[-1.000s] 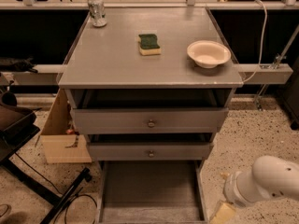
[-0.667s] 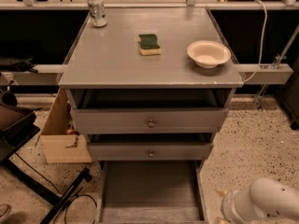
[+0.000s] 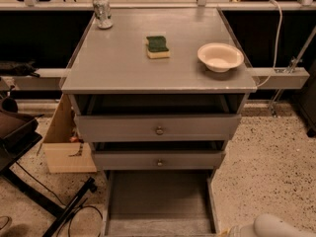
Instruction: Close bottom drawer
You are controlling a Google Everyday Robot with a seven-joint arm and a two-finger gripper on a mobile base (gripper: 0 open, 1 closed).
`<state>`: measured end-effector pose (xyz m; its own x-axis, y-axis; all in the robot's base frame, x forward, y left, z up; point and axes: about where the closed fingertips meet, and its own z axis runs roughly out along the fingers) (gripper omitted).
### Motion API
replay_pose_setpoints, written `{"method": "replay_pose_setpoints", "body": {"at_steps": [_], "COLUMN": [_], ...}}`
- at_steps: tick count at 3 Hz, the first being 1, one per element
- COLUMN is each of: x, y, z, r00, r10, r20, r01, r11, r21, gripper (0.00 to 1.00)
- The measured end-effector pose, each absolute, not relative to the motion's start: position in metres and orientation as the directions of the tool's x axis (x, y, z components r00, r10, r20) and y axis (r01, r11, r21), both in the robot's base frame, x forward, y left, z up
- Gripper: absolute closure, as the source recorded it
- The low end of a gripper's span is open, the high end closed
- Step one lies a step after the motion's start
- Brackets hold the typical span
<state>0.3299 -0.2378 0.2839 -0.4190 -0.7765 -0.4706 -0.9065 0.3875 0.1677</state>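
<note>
The bottom drawer [image 3: 158, 201] of the grey cabinet [image 3: 148, 78] is pulled far out towards me. Its long plain tray is open and empty, and its front panel and knob are cut off below the picture's edge. The two drawers above, the middle one [image 3: 159, 160] and the top one [image 3: 159, 128], stand slightly out, each with a small round knob. My white arm [image 3: 279, 227] shows at the bottom right, just right of the open tray's front corner. Only a sliver of my gripper [image 3: 231, 231] shows at the bottom edge.
On the cabinet top stand a can [image 3: 102, 11], a green-and-yellow sponge [image 3: 158, 47] and a cream bowl [image 3: 220, 57]. A cardboard box [image 3: 64, 142] sits on the floor at the left, with black stand legs and cable [image 3: 59, 206]. Speckled floor lies to the right.
My arm has sunk lower and slightly to the left, so less of it shows. The drawers have not moved.
</note>
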Motion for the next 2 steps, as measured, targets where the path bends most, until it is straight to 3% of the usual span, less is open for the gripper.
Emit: {"method": "replay_pose_setpoints", "body": {"at_steps": [1,2], "x": [0.3226,0.3235], "y": [-0.2364,-0.2350], "z": [0.2115,0.2058], "r00": [-0.502,-0.507], "r10": [-0.721,-0.717], "r20": [-0.477,-0.479], "r01": [-0.865,-0.862], "r11": [0.420,0.424], "r21": [0.275,0.278], "gripper": [0.76,0.99]}}
